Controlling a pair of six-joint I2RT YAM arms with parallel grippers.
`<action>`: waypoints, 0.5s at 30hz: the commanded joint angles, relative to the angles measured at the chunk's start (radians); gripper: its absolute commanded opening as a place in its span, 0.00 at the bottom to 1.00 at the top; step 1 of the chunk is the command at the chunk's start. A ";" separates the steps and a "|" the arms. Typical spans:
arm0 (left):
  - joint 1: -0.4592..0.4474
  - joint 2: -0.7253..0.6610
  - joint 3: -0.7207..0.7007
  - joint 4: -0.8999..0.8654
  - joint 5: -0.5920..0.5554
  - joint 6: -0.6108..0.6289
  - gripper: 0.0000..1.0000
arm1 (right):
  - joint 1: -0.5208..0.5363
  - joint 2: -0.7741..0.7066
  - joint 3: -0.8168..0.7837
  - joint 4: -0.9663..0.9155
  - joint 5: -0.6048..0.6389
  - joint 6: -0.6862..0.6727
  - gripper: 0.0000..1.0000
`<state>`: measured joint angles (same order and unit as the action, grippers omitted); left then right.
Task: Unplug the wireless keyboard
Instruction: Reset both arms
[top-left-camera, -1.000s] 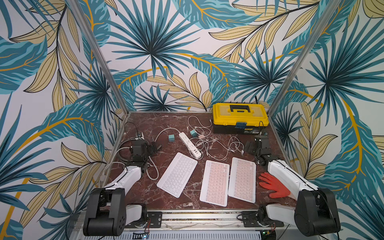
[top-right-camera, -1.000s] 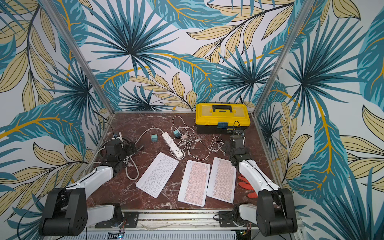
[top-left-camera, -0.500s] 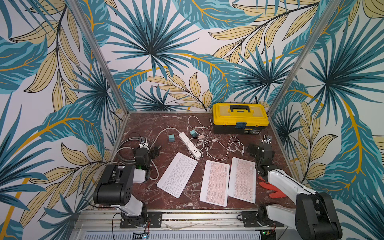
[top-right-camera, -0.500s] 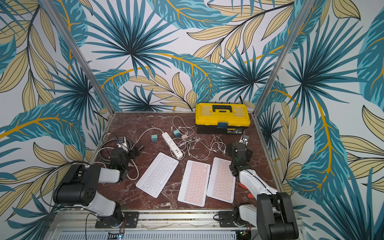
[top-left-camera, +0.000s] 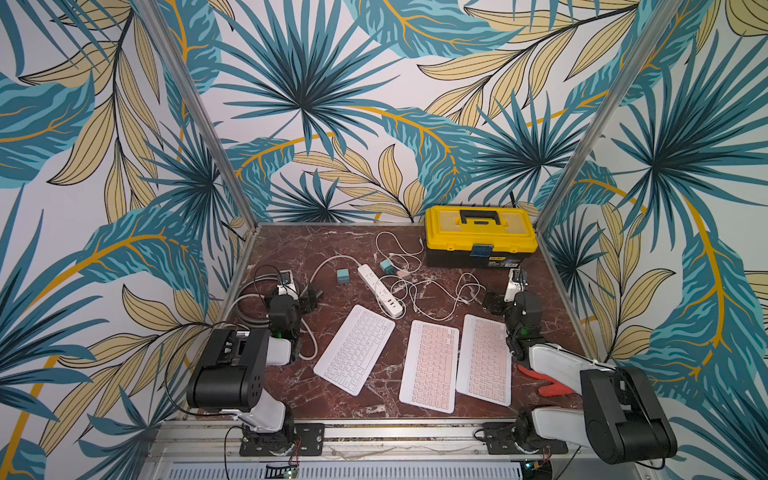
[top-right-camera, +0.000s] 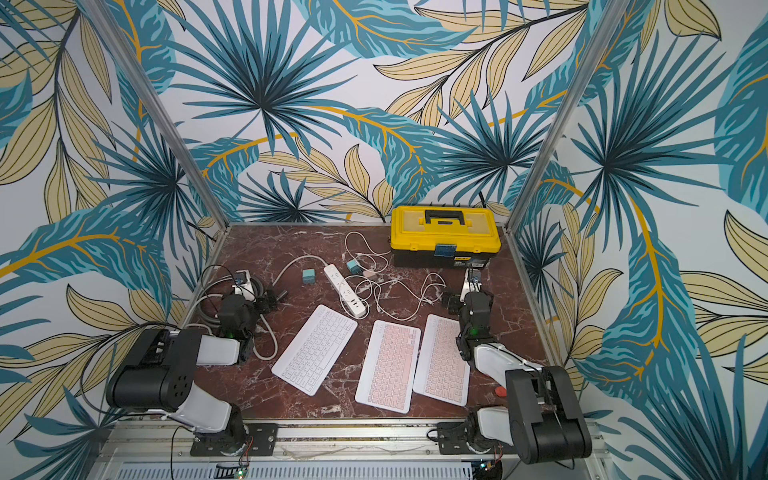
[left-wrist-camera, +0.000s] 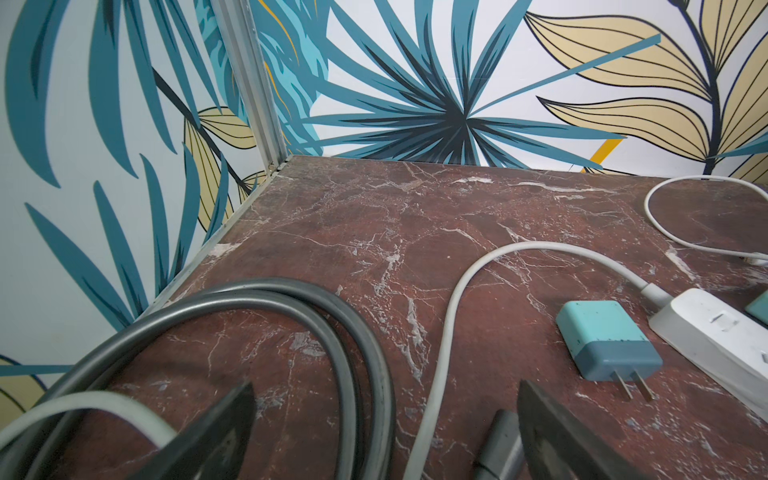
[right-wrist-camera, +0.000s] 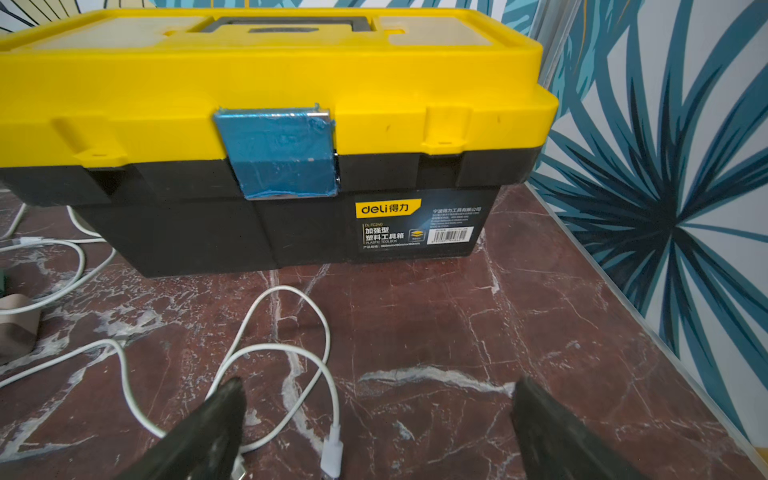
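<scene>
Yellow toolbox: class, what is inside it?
Nothing inside shows: the yellow toolbox sits shut, its lid down and its blue-taped latch closed. The contents are hidden.

A white keyboard (top-left-camera: 354, 350) lies flat and angled beside 2 pink keyboards (top-left-camera: 430, 365), white cables (top-left-camera: 409, 286) tangled just behind them.

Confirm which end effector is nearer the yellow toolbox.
Right. The right end effector sits just in front of the yellow toolbox, facing it; the left end effector is across the table, beyond the power strip.
</scene>
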<state>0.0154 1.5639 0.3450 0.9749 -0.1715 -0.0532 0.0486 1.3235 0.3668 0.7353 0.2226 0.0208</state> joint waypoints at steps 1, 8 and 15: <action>-0.001 -0.001 0.012 0.022 0.003 0.009 0.99 | 0.004 0.124 -0.044 0.209 -0.019 -0.019 0.99; -0.003 -0.004 0.011 0.022 0.002 0.010 0.99 | -0.009 0.165 0.056 0.059 0.020 0.024 1.00; -0.003 -0.001 0.011 0.022 0.003 0.011 0.99 | -0.009 0.169 0.043 0.091 0.016 0.016 1.00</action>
<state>0.0147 1.5639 0.3450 0.9768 -0.1719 -0.0517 0.0444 1.5082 0.4007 0.8341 0.2279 0.0231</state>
